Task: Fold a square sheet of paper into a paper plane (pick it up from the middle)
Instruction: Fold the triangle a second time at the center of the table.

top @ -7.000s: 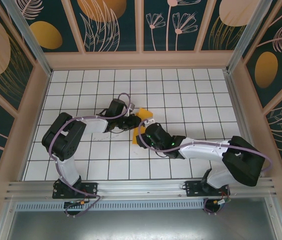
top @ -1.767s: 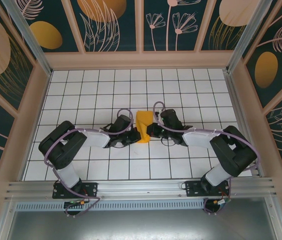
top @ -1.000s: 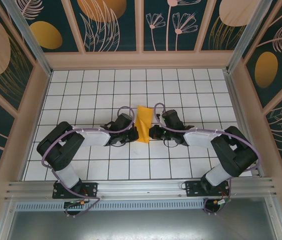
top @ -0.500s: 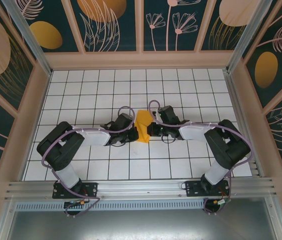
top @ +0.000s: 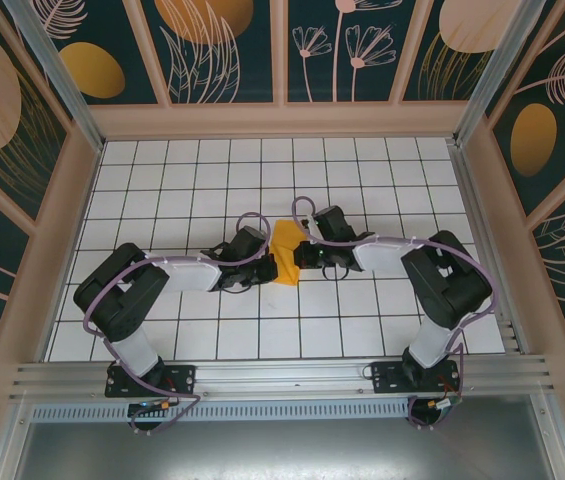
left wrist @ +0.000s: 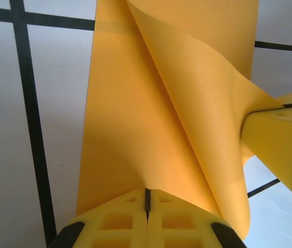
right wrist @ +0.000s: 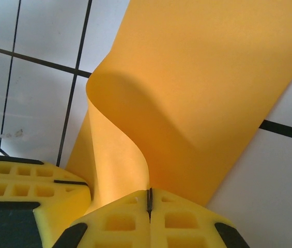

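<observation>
Paper: the square sheet of paper (top: 284, 250) is found at the middle of the white gridded bench (top: 382, 180), bowed and partly folded over itself, between the two hands.
Left hand: the left hand (left wrist: 147, 199) is closed tight, and one edge of the sheet is pinched in it.
Right hand: the right hand (right wrist: 149, 199) is closed tight as well, and the opposite edge is clamped in it.
Spacing: the hands are set near each other, with the curled sheet between them.
</observation>
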